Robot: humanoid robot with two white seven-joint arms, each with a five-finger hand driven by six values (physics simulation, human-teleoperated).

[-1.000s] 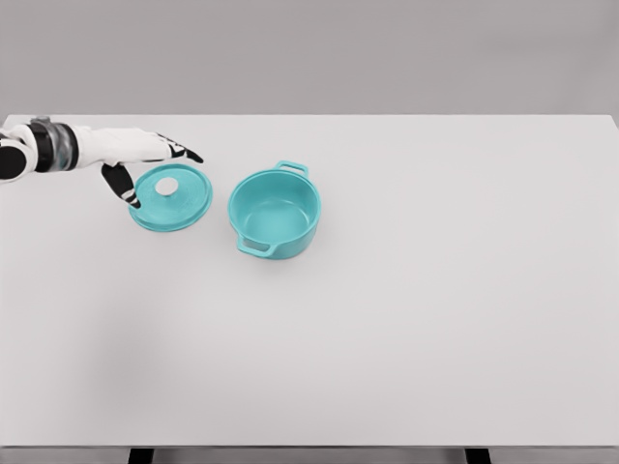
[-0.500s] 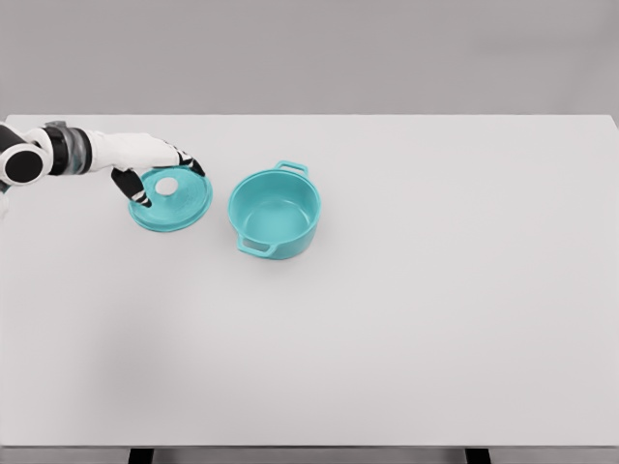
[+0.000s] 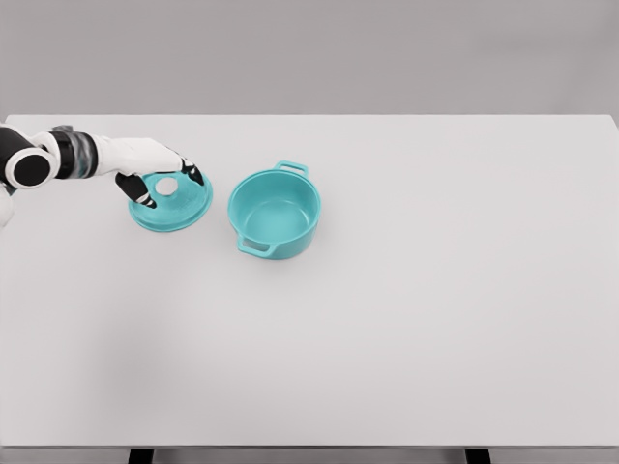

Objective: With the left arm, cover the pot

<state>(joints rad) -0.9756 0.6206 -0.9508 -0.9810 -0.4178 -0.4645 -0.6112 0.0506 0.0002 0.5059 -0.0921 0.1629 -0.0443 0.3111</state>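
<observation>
Item: pot [image 3: 276, 214]; teal, two-handled, open and empty; upright on the white tabletop [image 3: 435, 309], left of its middle; handles at roughly 1 and 7 o'clock of its rim.

Item: lid [image 3: 172, 202]; teal, round, with a pale knob [image 3: 166, 186] at its centre; lying on the tabletop at 9 o'clock from the pot, just beside it but apart from it.

Item: left hand [image 3: 155, 172]; arm entering from the left edge; white with dark fingertips; fingers [image 3: 194, 175] curled over the top of the lid, thumb tip at about 8 o'clock of the knob and another fingertip at about 2 o'clock; they bracket the knob, not visibly clamped on it.

Step in hand, as judged: closing on the knob for the pickup; lid not lifted, pot uncovered.

Next move, as judged: pinch the knob firmly; raise the lid level; carry it toward 3 o'clock until centred over the pot's rim; lower it squarely so the edge seats all round.

Hard to make out: whether fingertips actually touch the knob; how many fingers sit behind the hand; the palm side is hidden; arm cut off at the left edge; right arm out of view.
</observation>
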